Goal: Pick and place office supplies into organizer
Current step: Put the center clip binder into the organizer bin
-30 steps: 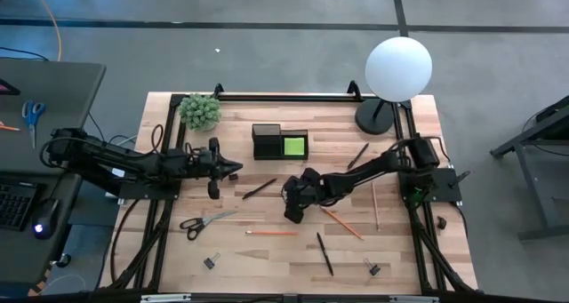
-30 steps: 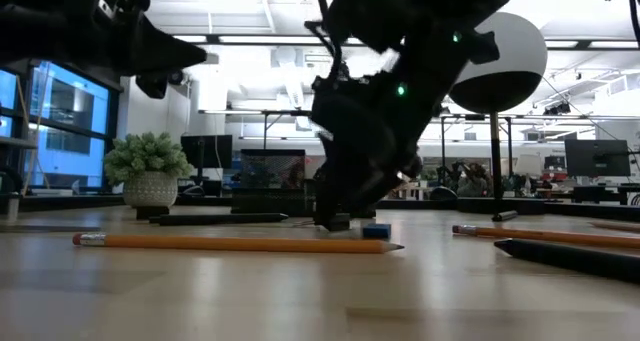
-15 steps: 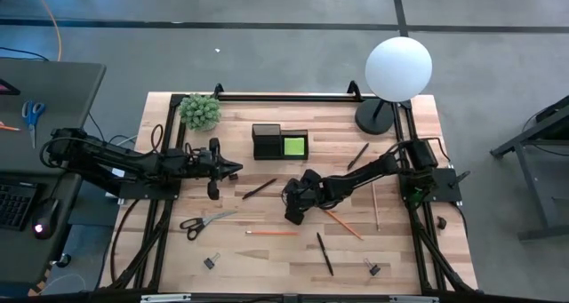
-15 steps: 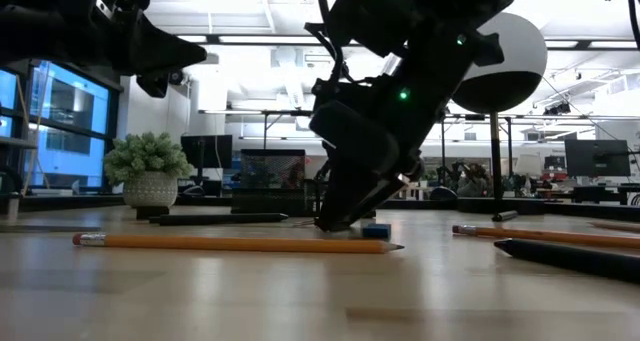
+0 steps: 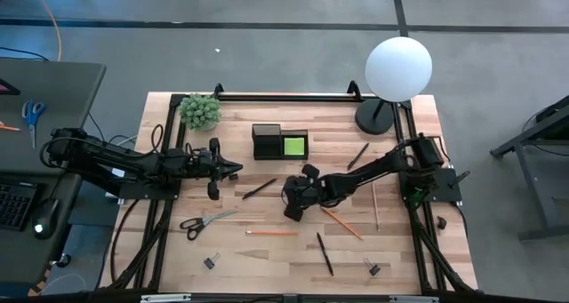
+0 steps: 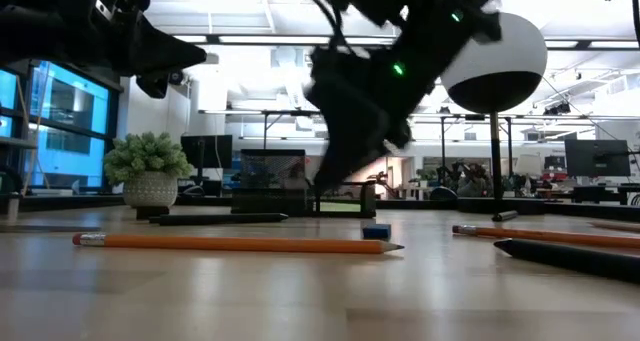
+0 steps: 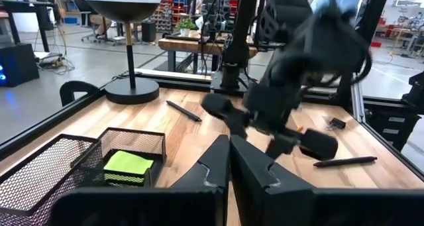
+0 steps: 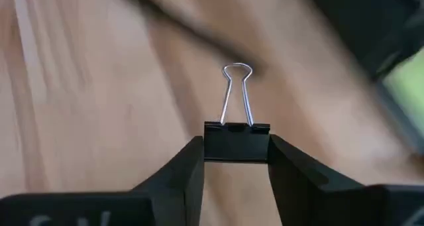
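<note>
My right gripper [image 5: 292, 207] is at the table's middle, just above the wood, shut on a small black binder clip [image 8: 236, 142]. The black mesh organizer [image 5: 280, 143] stands on the far side of it, with a lime-green sticky pad [image 5: 292, 146] in one compartment. A small blue block [image 6: 376, 231] lies on the table below the gripper. My left gripper [image 5: 236, 171] hovers shut, left of the middle, holding nothing. Loose pencils, pens, black-handled scissors [image 5: 206, 221] and two more binder clips [image 5: 211, 262] [image 5: 372, 268] lie flat on the table. My right gripper pinches the clip's black body [image 8: 236, 134] between its two fingers [image 8: 192, 169], one on each end of the body. The wire handles [image 8: 237, 93] stick out forward, away from the wrist. The arm slants down from the table's right. The clip is lifted clear of the table.
An orange pencil [image 5: 271, 233], a dark pen [image 5: 324, 253] and another pencil [image 5: 340, 223] lie near the right gripper. More pens [image 5: 259, 188] [image 5: 358, 155] lie toward the organizer. A green plant [image 5: 200, 111] and a globe lamp [image 5: 398, 67] stand at the far corners.
My right gripper has shut on the binder clip and risen off the table with it, so that the organizer now shows behind it in the low view. The blue block stays where it was.
</note>
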